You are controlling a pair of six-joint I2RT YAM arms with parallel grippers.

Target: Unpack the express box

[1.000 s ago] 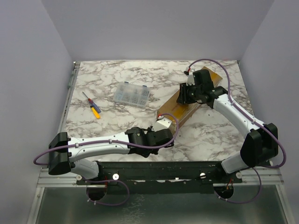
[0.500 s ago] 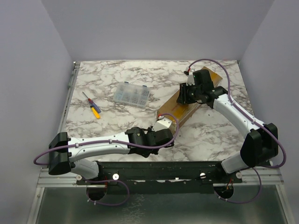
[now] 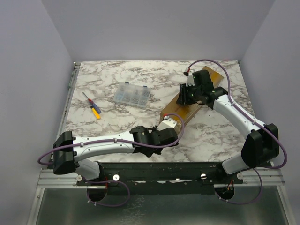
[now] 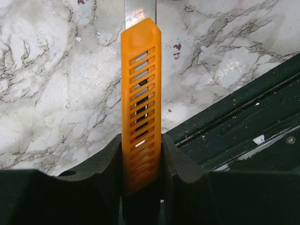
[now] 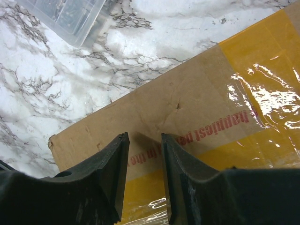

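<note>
The express box (image 3: 180, 108) is a long brown carton with yellow tape and red print, lying diagonally right of centre; it also shows in the right wrist view (image 5: 187, 108). My right gripper (image 3: 185, 96) rests its tips on the box's top, its jaws a little apart with nothing between them (image 5: 143, 137). My left gripper (image 3: 166, 132) is at the box's near end. It is shut (image 4: 140, 140) on an orange utility knife (image 4: 140, 84) whose steel blade (image 4: 139, 11) points away over the marble.
A clear plastic compartment case (image 3: 132, 95) sits left of the box and shows in the right wrist view (image 5: 70, 16). A screwdriver (image 3: 92, 106) lies at the far left. The black base rail (image 3: 154, 169) runs along the near edge, close under the knife (image 4: 243, 122).
My left gripper has moved a little to the right with the knife. The box's near end has shifted slightly right. The right gripper has stayed on the box.
</note>
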